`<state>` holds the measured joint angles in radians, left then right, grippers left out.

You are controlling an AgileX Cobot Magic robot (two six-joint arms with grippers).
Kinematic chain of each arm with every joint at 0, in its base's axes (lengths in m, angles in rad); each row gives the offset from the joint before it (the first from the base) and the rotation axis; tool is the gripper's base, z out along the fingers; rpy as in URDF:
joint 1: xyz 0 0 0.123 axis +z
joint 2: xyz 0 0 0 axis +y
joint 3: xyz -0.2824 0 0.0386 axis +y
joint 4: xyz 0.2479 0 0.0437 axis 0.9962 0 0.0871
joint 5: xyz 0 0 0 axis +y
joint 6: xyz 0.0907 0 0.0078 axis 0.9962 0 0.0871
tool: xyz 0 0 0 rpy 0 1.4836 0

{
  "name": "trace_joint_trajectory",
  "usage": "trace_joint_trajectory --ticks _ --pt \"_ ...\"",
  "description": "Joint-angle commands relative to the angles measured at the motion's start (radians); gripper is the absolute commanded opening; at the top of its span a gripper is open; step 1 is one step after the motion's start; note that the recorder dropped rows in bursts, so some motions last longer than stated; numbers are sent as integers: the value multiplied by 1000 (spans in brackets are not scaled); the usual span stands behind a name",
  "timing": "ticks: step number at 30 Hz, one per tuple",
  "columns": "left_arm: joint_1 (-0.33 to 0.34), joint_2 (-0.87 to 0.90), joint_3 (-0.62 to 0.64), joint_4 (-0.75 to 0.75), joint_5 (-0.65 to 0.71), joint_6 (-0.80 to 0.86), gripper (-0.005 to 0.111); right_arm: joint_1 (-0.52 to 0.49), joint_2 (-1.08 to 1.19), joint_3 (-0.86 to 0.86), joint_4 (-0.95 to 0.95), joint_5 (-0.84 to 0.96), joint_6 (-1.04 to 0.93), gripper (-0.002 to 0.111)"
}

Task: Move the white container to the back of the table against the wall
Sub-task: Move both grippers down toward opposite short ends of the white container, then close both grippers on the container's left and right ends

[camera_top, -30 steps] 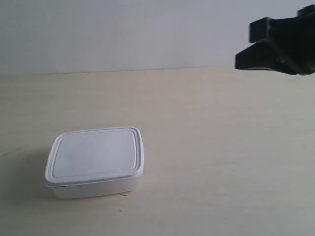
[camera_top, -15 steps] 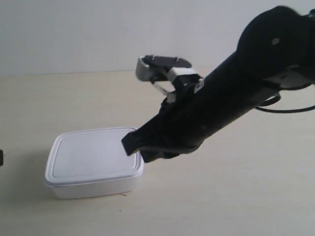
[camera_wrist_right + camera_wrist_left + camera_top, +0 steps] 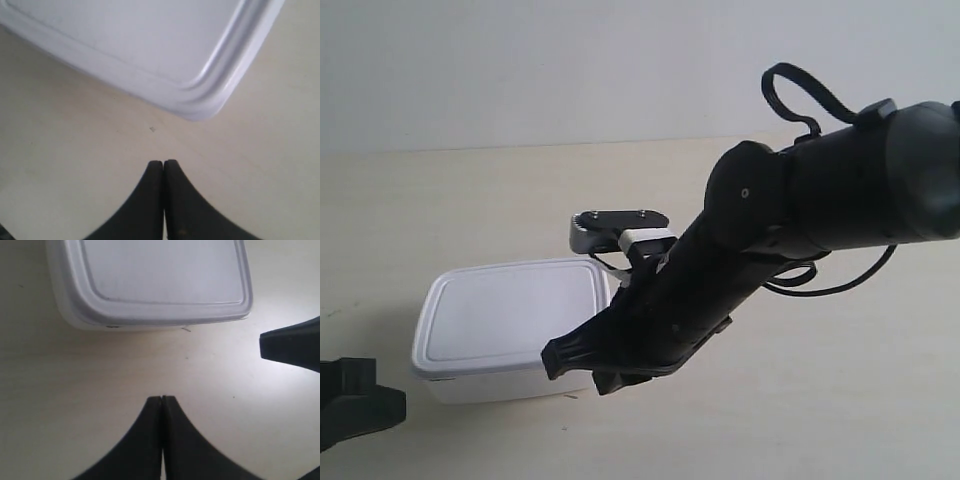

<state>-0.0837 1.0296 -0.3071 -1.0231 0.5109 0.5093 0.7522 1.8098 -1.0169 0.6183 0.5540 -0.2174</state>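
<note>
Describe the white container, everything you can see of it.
The white container is a shallow rectangular box with rounded corners, seemingly smooth plastic. Its flat rimmed lid is on. It lies flat on the table, short of the wall. The left gripper and right gripper, both shut, are near but not touching it.

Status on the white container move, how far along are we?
Done: nothing. The white container sits out on the table, well short of the wall. In hand: both end effectors are shut and close to it, the left end effector off its long side, the right end effector off a corner; neither touches. Left: the whole move back to the wall.
</note>
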Motion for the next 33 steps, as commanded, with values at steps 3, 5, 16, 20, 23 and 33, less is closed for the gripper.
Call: trace_joint_trajectory --ticks 3,5,16,20,23,33 --pt "-66 130 -2 -72 -101 38 0 3 35 -10 20 -29 2 0" --pt "-80 166 -11 -102 -120 84 0 3 39 -10 27 -35 2 0" --pt "-116 332 -119 -121 -151 119 0 3 40 -14 54 -89 0 0" --pt "-118 352 -123 -111 -147 123 0 3 52 -14 56 -97 0 0" --pt "-118 353 -123 -111 -144 125 0 3 83 -17 70 -95 0 0" --pt "-118 418 -123 -103 -180 163 0 3 94 -17 84 -167 -4 0"
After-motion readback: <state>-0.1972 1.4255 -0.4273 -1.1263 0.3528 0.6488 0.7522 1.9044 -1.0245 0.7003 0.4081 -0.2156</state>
